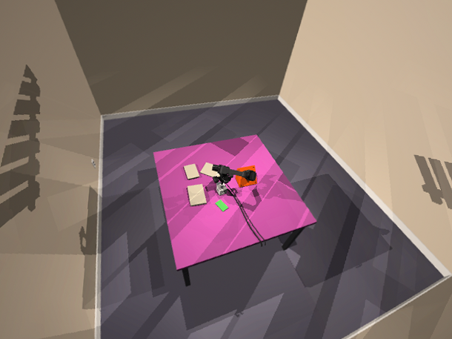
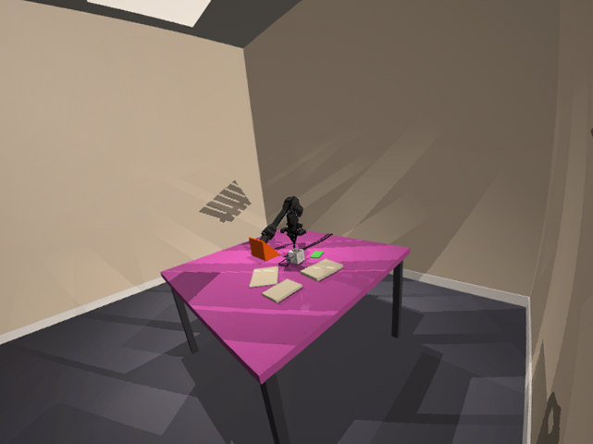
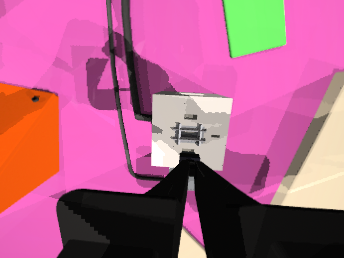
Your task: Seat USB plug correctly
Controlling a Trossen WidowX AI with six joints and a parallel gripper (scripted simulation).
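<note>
The whitish power cube (image 1: pixel 220 190) (image 2: pixel 297 255) (image 3: pixel 212 112) stands on the pink table. In the wrist view the metal-edged USB socket (image 3: pixel 190 134) on its top shows uncovered, with no plug in it. My gripper (image 1: pixel 223 183) (image 2: pixel 293 246) (image 3: pixel 191 166) points down, close above the cube, and is shut on the small dark USB plug (image 3: pixel 189 155). In the wrist view the fingertips appear below the socket, over the cube's lower edge. The fingers hide most of the plug; which way round it is turned, and its exact height, I cannot tell.
Black cables (image 1: pixel 246 217) (image 3: pixel 114 65) run beside the cube. A green slab (image 1: pixel 221 205) (image 2: pixel 316 254) (image 3: pixel 257 25) lies nearby. Several beige slabs (image 1: pixel 197 195) (image 2: pixel 322 270) (image 3: pixel 317 170) lie around. An orange wedge (image 1: pixel 241 181) (image 2: pixel 261 249) (image 3: pixel 30 145) stands near the arm's base.
</note>
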